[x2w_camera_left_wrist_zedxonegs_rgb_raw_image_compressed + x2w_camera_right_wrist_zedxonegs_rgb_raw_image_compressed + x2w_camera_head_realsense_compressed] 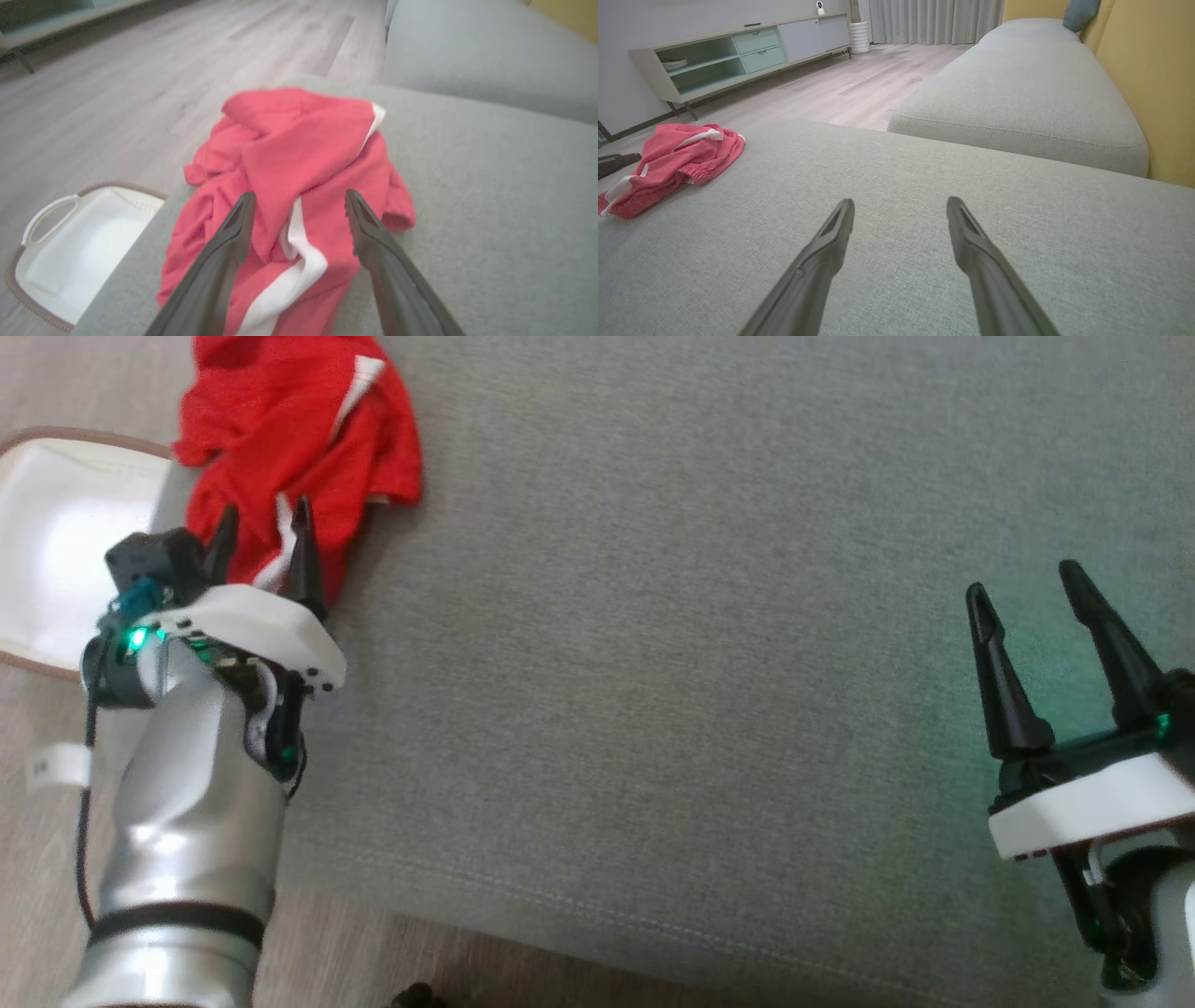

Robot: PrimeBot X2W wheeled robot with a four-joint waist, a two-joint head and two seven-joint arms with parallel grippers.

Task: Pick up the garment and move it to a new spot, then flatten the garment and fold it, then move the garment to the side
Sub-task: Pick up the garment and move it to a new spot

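A crumpled red garment (pixel 299 439) with white stripes lies bunched at the far left corner of the grey sofa cushion (pixel 700 663). My left gripper (pixel 264 518) hovers over its near edge, open, with the cloth showing between the two fingers. In the left wrist view the garment (pixel 299 154) lies just past the open left gripper (pixel 299 199), a white stripe running between the fingers. My right gripper (pixel 1022 577) stands open at the lower right over bare cushion, far from the garment (pixel 682 158), and holds nothing (pixel 900 204).
A white basket (pixel 56 541) with a brown rim sits on the wooden floor beside the cushion's left edge, also visible as the basket (pixel 79 252). A second sofa cushion (pixel 1017 93) and a yellow backrest (pixel 1153 84) lie beyond. A low cabinet (pixel 738 51) stands against the wall.
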